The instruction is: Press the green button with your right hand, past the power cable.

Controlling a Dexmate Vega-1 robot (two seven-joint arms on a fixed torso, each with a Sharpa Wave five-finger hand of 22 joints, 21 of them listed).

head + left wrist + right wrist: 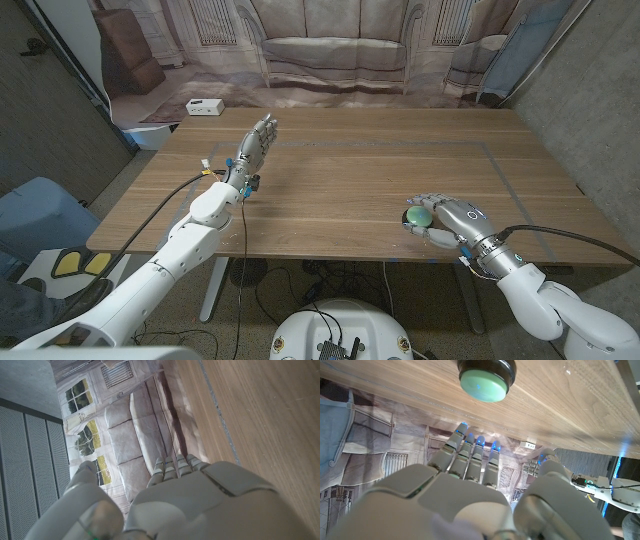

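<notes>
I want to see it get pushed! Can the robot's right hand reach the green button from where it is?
Probably yes. The right hand hovers right beside the green button, fingers extended, and nothing lies between them.

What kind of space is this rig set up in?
Probably a lab or test room made to look like a home: a printed living-room backdrop with a sofa hangs behind the wooden table, grey bare walls flank it, and cables trail below.

A lab mock-up: wooden table (pixel 360 190) before a printed living-room backdrop (pixel 330 45), concrete wall (pixel 590 90) alongside
</notes>
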